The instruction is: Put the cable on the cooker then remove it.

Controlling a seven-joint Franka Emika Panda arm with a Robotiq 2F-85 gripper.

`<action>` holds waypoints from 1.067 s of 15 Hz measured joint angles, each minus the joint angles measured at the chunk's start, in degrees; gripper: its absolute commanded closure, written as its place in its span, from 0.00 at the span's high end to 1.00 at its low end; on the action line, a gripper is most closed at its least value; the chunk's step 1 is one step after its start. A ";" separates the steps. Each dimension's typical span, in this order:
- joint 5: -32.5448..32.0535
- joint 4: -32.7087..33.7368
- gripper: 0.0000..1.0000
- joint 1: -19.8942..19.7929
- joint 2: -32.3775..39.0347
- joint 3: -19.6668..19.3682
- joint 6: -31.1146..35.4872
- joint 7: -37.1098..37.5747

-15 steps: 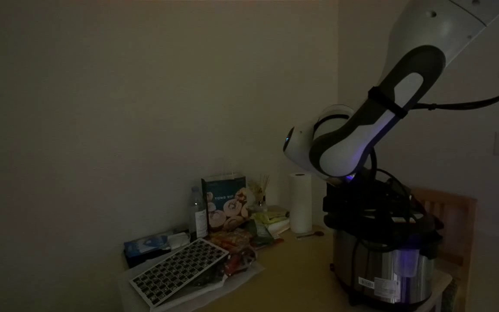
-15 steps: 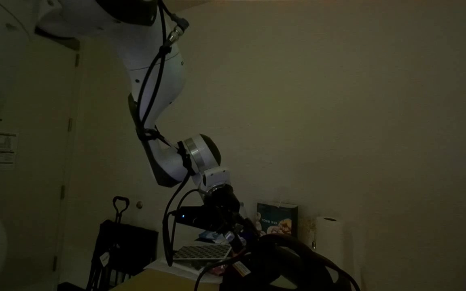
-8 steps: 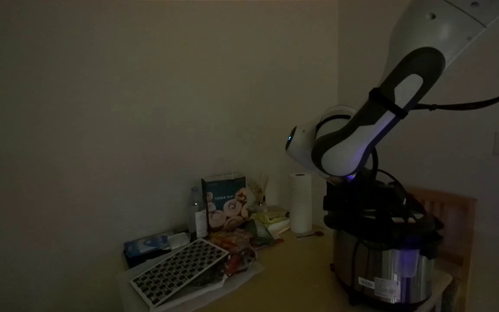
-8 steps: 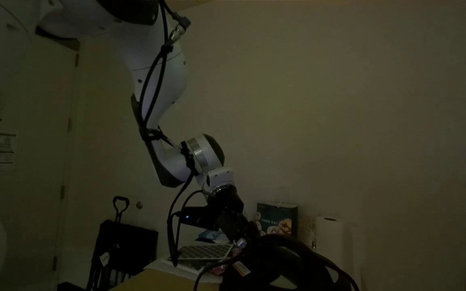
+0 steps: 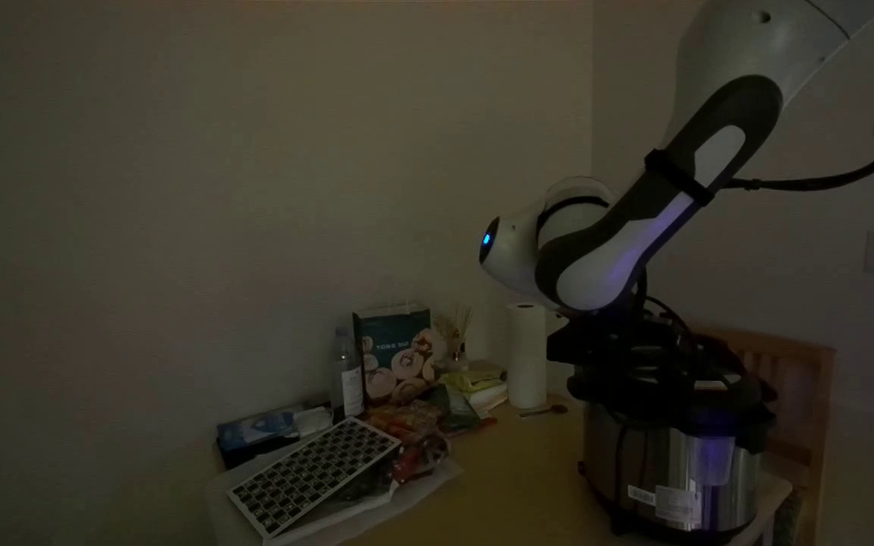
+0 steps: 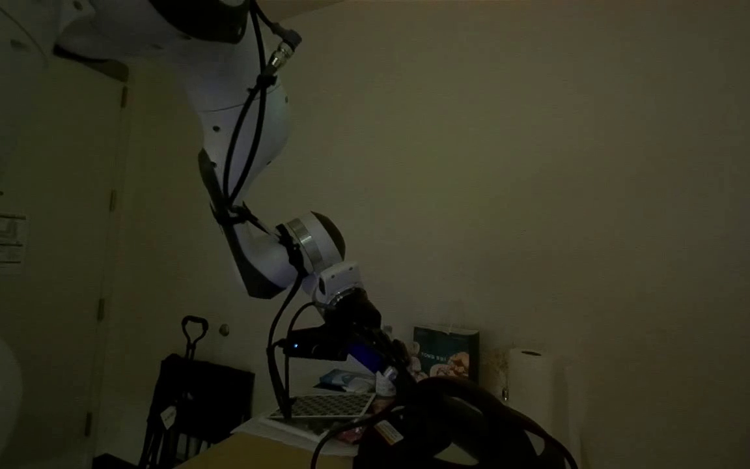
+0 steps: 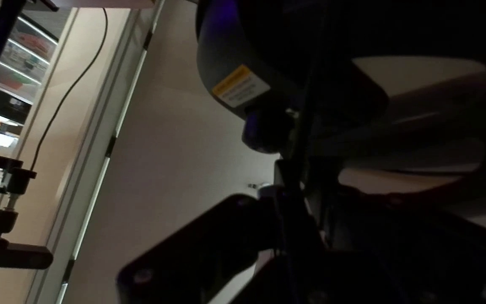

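The cable (image 5: 618,459) was located at the cooker (image 5: 676,478). One length ran down the steel side; in an exterior view, a length also curved off the edge of the black lid (image 5: 680,409) and descended outside it. The rest of its path could not be traced, dark against dark. The cooker stood upright near the edge of the table (image 5: 520,485).

The gripper (image 7: 304,171) was positioned at the lid, slanting downward. The dim light merged its tips with the dark parts around them; they were nearly closed, but it could not be determined whether they were pinching the cable. The arm (image 5: 634,243) reached down to the gripper from above, and a black cable (image 5: 809,184) was strapped to it.

A spoon (image 5: 557,409) lay on the table between the cooker and the food packets (image 5: 479,381). A paper-towel roll (image 5: 526,356) stood upright just behind the spoon. Beyond the packets stood a shopping bag (image 5: 395,356) and, just beside it, a bottle (image 5: 350,383). A white-framed panel (image 5: 314,478) lay tilted near a blue box (image 5: 255,431). A wooden chair (image 5: 815,394) stood behind the cooker. In an exterior view, a folded cart (image 6: 202,397) stood near the door (image 6: 66,293).
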 measured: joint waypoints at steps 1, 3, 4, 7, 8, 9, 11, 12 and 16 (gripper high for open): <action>-1.30 0.39 0.00 0.82 -0.04 0.60 -0.95 1.42; -2.89 1.20 0.00 2.24 -0.05 1.71 -2.43 3.26; -3.34 1.52 0.26 2.77 -0.05 2.19 -2.96 3.73; -4.30 2.08 0.14 3.48 -0.05 3.12 -4.45 4.03; -4.34 2.11 0.46 3.48 -0.05 3.21 -4.58 4.03; -4.35 2.11 0.51 3.47 -0.05 3.21 -4.61 4.03; -4.09 2.09 0.64 3.17 -0.03 3.05 -4.61 4.03; -3.69 2.06 0.72 2.87 -0.03 2.78 -4.63 4.04; -0.37 1.20 0.96 0.22 -0.06 0.70 -4.64 4.09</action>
